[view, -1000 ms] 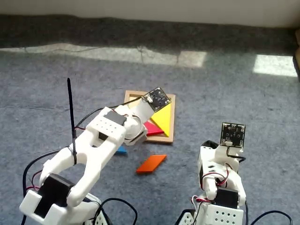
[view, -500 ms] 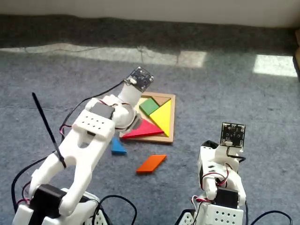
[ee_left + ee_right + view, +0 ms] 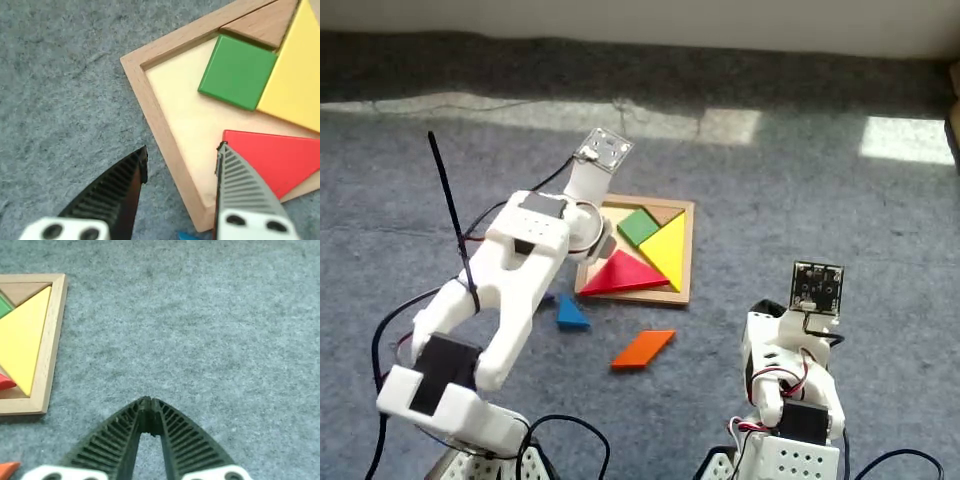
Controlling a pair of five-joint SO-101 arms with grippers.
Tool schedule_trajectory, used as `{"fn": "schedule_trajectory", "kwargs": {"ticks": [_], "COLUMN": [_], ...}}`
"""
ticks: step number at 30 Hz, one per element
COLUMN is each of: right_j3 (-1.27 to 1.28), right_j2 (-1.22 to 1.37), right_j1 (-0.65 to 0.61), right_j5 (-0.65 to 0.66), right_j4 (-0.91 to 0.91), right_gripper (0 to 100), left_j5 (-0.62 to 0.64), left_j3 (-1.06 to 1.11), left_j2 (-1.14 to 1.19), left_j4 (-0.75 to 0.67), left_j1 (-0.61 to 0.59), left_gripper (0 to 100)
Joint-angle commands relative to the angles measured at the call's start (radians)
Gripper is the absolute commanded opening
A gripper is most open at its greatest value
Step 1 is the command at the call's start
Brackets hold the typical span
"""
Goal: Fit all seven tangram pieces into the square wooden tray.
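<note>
Right, grey carpet-like cloth covers the tabletop [image 3: 800, 200], with sunlit patches [image 3: 905, 138] along its far side and a pale wall strip [image 3: 720, 15] beyond. The square wooden tray [image 3: 689, 255] sits mid-table holding a green square [image 3: 638, 228], a yellow triangle [image 3: 670, 250] and a red triangle [image 3: 620, 275]. A blue triangle [image 3: 570, 313] and an orange parallelogram [image 3: 643, 349] lie outside it, nearer my bases. My left jaws stand apart, straddling the tray's rim, holding nothing. My right jaws are pressed together over bare cloth beside the tray. My left arm [image 3: 520, 270] hides the tray's left edge.
</note>
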Motion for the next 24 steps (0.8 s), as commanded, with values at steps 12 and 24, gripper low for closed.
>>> {"fn": "schedule_trajectory", "kwargs": {"ticks": [12, 24], "right_j3": [0.145, 0.145], "right_j2": [0.005, 0.005], "right_j1": [0.012, 0.012], "right_j5": [0.009, 0.009], "right_j4": [0.001, 0.001], "right_gripper": [0.8, 0.8], "left_j5": [-0.041, -0.043], "left_j3": [-0.14, -0.093], "left_j2": [0.081, -0.071], "left_j4": [0.075, 0.132], "left_j1": [0.156, 0.148], "left_gripper": [23, 23]}}
